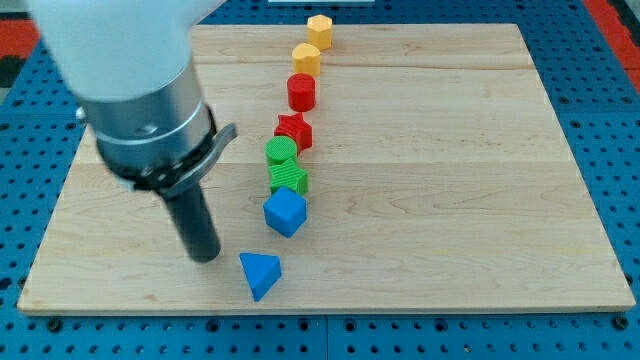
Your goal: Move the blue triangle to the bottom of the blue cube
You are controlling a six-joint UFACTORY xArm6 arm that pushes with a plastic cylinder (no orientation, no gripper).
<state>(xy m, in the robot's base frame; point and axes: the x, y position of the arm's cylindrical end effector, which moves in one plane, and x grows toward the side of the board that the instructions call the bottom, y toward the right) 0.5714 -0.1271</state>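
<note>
Camera view is showing my tip [205,256] resting on the wooden board [450,200] toward the view's bottom left; being a bare rod, it is gripping nothing and touching no block; the blue triangle [260,274] is lying just to the view's right of it, slightly lower, with a narrow strip of bare wood between them. The arm's pale housing and metal collar are filling the view's top left, running out of frame and hiding the board's top-left corner.

The blue cube [285,211] is sitting above and a little to the right of the blue triangle, near it but apart. From the cube a line of blocks is climbing toward the view's top: a green block [289,178] touching the cube, a second green block [281,153] pressed against the first, their shapes hard to make out; then a red star [294,130]; a red cylinder [301,91]; a yellow-orange heart-shaped block [306,57]; a yellow hexagonal block [319,29] at the board's top edge.

The triangle is lying close to the board's bottom edge; the whole right half of the board is lying open.
</note>
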